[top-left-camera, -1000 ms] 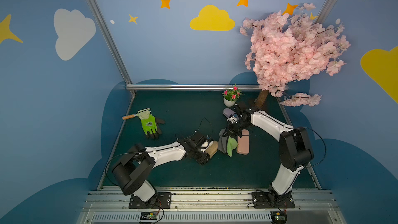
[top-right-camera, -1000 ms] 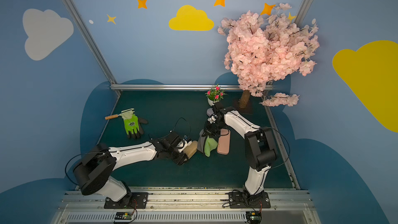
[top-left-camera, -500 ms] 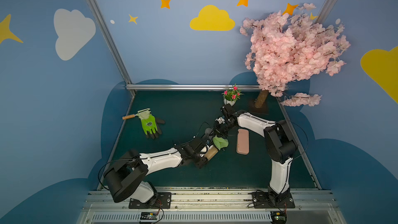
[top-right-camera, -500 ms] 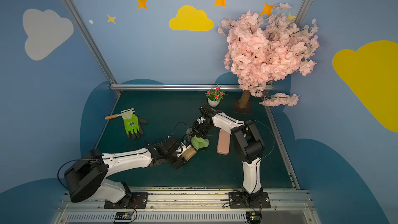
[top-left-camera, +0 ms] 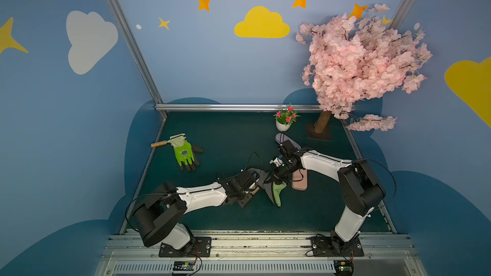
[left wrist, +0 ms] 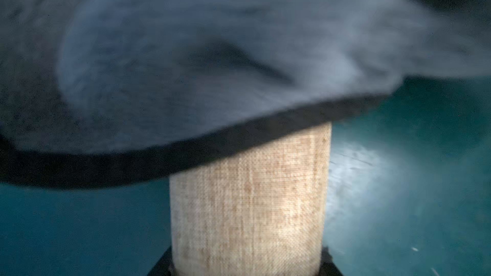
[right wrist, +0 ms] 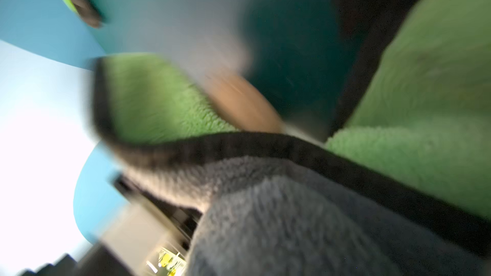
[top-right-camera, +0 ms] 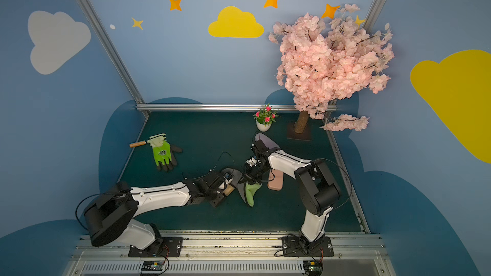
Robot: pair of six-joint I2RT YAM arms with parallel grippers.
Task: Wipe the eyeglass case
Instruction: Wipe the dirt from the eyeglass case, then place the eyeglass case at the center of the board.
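Note:
In both top views my left gripper (top-left-camera: 251, 193) (top-right-camera: 225, 191) is shut on the eyeglass case (top-left-camera: 255, 190) (top-right-camera: 230, 190), a tan woven case held low over the green mat. In the left wrist view the case (left wrist: 248, 203) sticks out from between the jaws, its far end hidden under the cloth (left wrist: 212, 62). My right gripper (top-left-camera: 273, 177) (top-right-camera: 247, 177) is shut on this grey-and-green cloth (top-left-camera: 276, 192) (top-right-camera: 251, 192), which hangs down just right of the case. The blurred right wrist view shows the cloth (right wrist: 292, 221) draped close over the tan case (right wrist: 244, 104).
A pink case (top-left-camera: 299, 180) lies under the right forearm and a purple case (top-left-camera: 281, 138) behind it. A green glove (top-left-camera: 184, 152) with a small brush lies at the left. A flower pot (top-left-camera: 283, 126) and the pink tree's trunk (top-left-camera: 322, 124) stand at the back right.
My right gripper swept the cloth leftward over the case and has come back to the right. My left gripper kept its hold on the case and shifted only slightly.

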